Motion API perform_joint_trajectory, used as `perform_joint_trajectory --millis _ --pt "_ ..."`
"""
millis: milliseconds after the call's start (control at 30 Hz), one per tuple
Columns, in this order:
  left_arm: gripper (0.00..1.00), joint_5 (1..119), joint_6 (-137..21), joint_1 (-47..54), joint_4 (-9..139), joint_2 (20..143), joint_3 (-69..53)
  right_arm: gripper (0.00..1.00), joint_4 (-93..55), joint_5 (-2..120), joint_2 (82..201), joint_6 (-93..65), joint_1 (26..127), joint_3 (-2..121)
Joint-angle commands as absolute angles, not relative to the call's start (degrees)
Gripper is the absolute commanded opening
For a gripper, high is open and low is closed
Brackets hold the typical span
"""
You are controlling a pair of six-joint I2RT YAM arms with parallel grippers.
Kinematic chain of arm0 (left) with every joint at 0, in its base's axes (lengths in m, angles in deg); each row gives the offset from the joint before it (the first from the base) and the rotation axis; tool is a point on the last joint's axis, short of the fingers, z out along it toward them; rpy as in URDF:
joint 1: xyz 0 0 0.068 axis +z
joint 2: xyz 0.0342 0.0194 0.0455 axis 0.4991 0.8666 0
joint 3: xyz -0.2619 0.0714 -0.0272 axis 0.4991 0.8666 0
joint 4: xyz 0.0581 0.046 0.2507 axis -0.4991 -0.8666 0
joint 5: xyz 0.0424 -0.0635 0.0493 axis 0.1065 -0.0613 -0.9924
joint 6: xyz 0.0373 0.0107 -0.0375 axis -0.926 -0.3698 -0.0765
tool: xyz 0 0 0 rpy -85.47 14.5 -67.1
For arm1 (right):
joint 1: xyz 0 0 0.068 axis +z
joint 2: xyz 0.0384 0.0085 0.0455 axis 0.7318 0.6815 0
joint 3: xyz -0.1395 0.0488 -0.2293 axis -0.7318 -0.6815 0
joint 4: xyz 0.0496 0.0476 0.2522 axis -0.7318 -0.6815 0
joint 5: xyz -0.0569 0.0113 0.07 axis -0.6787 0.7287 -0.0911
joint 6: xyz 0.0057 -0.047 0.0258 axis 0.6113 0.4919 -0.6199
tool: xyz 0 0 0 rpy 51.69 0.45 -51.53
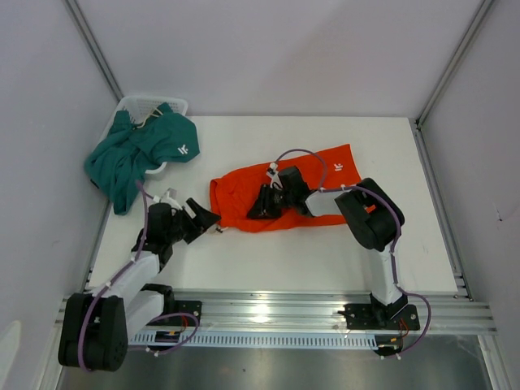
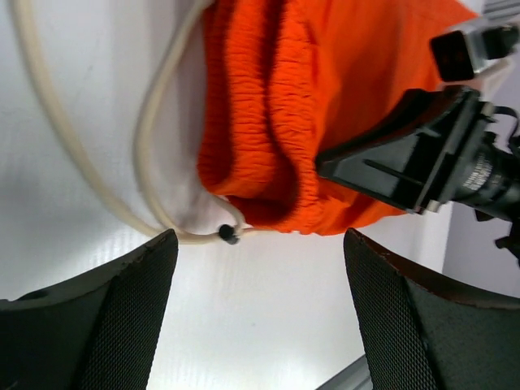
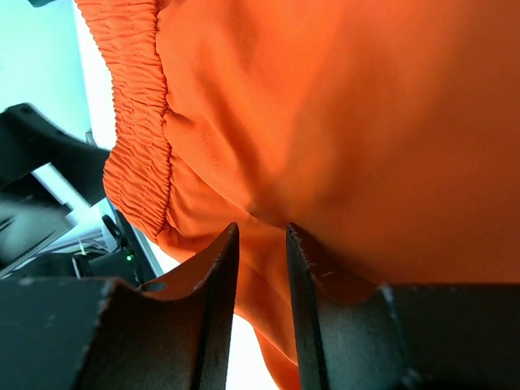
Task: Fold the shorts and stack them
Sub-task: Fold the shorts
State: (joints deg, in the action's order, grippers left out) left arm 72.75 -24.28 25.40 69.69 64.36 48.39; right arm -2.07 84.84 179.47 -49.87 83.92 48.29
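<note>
The orange-red shorts (image 1: 313, 183) lie crumpled in the middle of the white table, and their ribbed waistband (image 2: 268, 122) points toward the left arm. My right gripper (image 1: 260, 205) sits on their lower left part, its jaws drawn close on a fold of the orange fabric (image 3: 366, 122); the right gripper (image 3: 262, 234) shows only a narrow gap. My left gripper (image 2: 260, 244) stands wide open just short of the waistband with only bare table between its fingers. A white drawstring (image 2: 150, 138) loops out in front of it. The teal shorts (image 1: 134, 154) hang over the basket at the back left.
A white mesh basket (image 1: 154, 104) stands in the back left corner under the teal shorts. Grey walls close in left and right. A metal rail (image 1: 284, 313) runs along the table's near edge. Bare table (image 1: 325, 260) lies in front of the orange shorts.
</note>
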Motion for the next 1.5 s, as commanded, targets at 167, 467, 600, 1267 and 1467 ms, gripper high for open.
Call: perform_joint_trajectory --millis 167,467,600,1267,1467 --pt "0.85 75.92 -19.39 23.79 72.61 59.52 50.12 0.41 -11.98 78.84 176.84 -44.86 86.32 52.64" --pt "0.85 73.9 -14.91 18.69 72.26 60.13 49.68 0.5 -17.61 76.29 176.3 -42.4 87.38 59.66" --pt "0.86 73.38 -13.06 17.99 75.16 60.75 50.83 0.5 -18.4 76.89 178.77 -42.31 87.2 64.59" --pt "0.85 67.59 -3.13 15.0 96.42 74.37 57.06 0.26 -9.18 83.76 191.61 -49.95 85.88 65.22" --pt "0.85 65.74 -3.66 14.91 101.95 83.22 55.31 0.26 -7.42 83.84 189.85 -50.3 86.32 61.08"
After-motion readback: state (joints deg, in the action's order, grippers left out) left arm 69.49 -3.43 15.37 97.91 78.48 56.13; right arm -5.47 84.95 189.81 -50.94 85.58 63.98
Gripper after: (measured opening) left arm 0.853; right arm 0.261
